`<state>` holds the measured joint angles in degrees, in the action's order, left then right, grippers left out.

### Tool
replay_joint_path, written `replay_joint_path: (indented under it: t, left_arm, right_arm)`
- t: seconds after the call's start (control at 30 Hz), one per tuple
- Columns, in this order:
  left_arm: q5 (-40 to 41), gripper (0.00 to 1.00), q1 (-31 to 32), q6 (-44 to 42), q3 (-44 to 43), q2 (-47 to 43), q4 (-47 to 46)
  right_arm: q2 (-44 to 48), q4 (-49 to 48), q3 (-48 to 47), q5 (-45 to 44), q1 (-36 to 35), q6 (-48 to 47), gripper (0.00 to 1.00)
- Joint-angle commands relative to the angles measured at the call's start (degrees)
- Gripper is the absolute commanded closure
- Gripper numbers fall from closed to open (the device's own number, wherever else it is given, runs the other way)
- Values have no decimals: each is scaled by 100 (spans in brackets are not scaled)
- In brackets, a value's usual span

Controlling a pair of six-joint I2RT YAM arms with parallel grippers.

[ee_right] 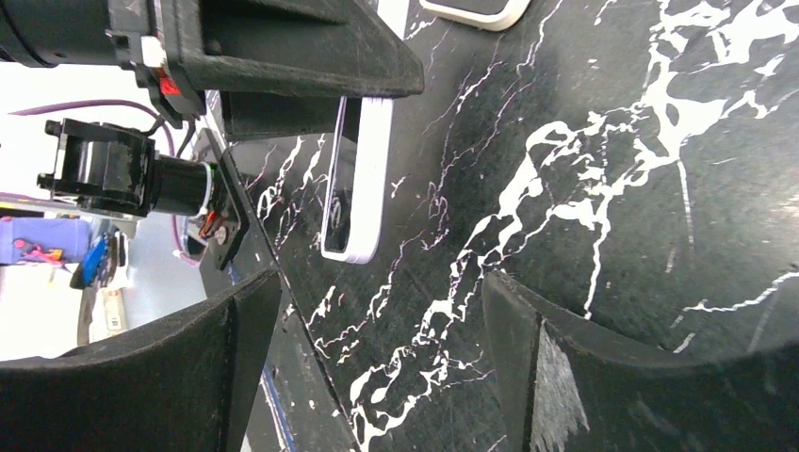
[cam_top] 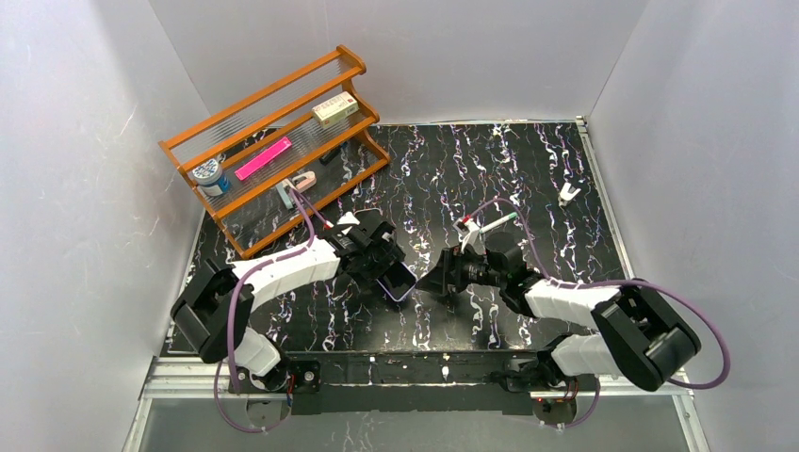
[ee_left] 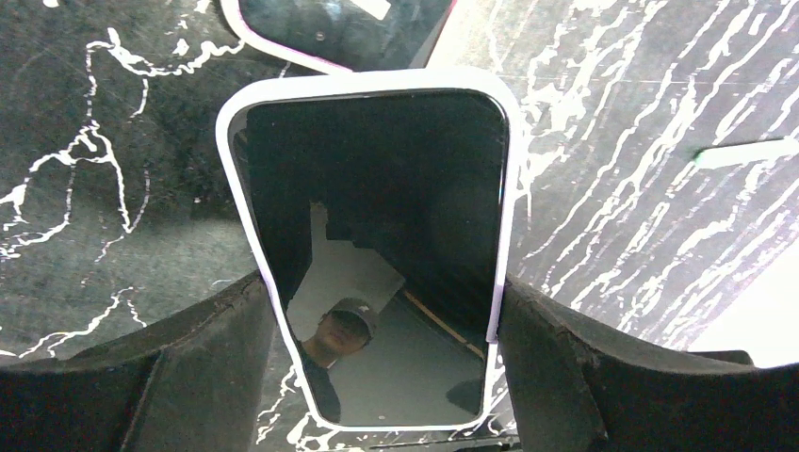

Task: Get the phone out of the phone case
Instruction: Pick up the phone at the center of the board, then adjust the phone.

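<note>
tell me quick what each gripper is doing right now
left gripper: closed on the phone
right gripper: open, holding nothing

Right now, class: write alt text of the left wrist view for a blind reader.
The left claw grips a dark-screened phone in a white case by its long edges, above a black marbled table. Another dark device shows at top.

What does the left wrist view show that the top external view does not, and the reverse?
Only left wrist: the phone with a capped person reflected in its dark screen, and the white case rim around it. Only top external: the wooden rack and the right gripper facing the phone. Both: the left gripper clamping the cased phone.
</note>
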<state>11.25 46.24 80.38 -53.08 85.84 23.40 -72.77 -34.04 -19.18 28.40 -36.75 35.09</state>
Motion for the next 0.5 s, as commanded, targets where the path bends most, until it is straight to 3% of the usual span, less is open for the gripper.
replay_joint_path:
  t: [0.0, 0.27, 0.47]
  left_arm:
    - [-6, 96, -30, 142, 62, -407, -367]
    - [-46, 96, -29, 48, 36, -421, -517]
    - [-46, 95, -32, -95, 13, -416, -585]
  right_arm:
    - [-373, -922, -200, 319, -121, 286, 16]
    - [-940, -1343, -469, 564, -229, 449, 30]
    - [-1189, -1458, -757, 733, -236, 482, 59]
